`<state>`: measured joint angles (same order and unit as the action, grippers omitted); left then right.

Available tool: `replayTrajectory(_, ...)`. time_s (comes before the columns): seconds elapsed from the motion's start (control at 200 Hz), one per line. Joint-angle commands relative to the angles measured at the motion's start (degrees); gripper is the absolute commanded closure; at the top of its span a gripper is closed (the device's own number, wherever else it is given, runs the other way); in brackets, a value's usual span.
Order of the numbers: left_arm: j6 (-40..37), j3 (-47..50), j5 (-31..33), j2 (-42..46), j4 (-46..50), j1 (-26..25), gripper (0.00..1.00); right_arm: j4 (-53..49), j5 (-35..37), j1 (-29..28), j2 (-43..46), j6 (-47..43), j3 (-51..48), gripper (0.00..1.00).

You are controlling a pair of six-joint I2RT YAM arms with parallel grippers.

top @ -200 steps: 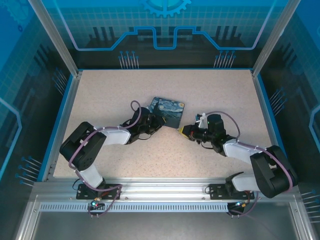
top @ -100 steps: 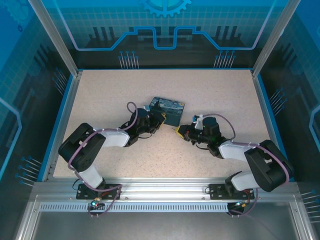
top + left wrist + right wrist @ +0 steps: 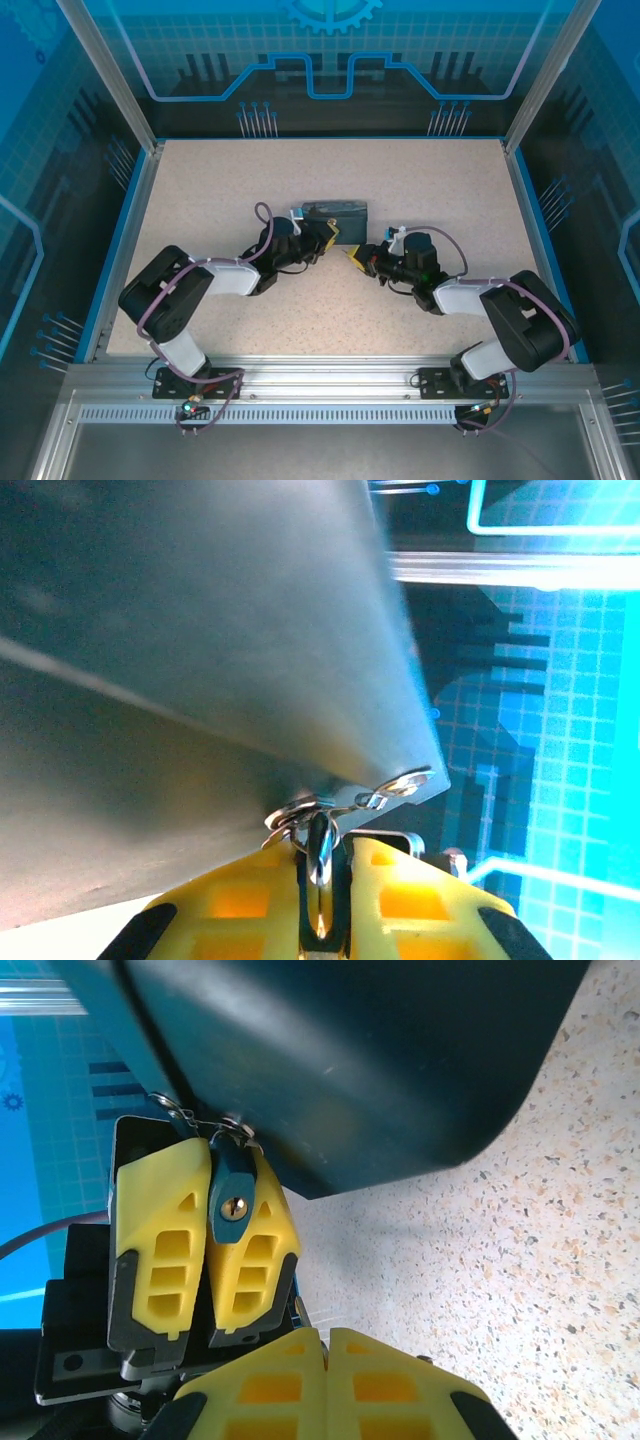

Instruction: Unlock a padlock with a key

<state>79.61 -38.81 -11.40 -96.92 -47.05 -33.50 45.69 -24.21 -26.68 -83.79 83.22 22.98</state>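
The small blue-grey padlock (image 3: 232,1200) faces the right wrist camera with its brass keyhole. My left gripper (image 3: 222,1165) is shut on it, one yellow finger on each side. Its shackle (image 3: 320,850) runs through the metal loops on the corner of the tin box (image 3: 335,211). The left gripper (image 3: 322,240) holds that tin tipped up on edge. My right gripper (image 3: 355,256) sits just right of the padlock, fingers pressed together (image 3: 328,1338). It grips the key (image 3: 299,1310), of which a thin metal sliver shows edge-on, a short gap below the keyhole.
The tin's dark side (image 3: 380,1060) looms over both grippers, and its grey underside (image 3: 200,630) is close to the left wrist camera. Speckled tabletop (image 3: 420,180) lies open to the right and behind. Blue walls and aluminium rails (image 3: 320,375) enclose the table.
My right gripper has moved left, closer to the padlock. The left gripper has tipped the tin up, so its painted lid no longer faces the top camera.
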Motion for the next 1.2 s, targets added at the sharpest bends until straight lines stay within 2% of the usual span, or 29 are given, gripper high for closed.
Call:
replayTrajectory(0.0,0.19,-0.94,-3.16,-0.3,-8.89,-0.28,1.0,2.78,-0.42,-0.15,0.24,0.85,1.29,1.0)
replayTrajectory(0.45,1.3,-0.83,-3.54,-2.33,-11.43,-0.22,1.0,-0.34,-0.49,2.2,3.19,0.72,2.42,1.0)
replayTrajectory(1.196,1.95,-1.58,-3.46,-3.96,-11.62,-0.31,1.0,1.68,1.31,2.75,-1.6,3.09,3.63,1.0)
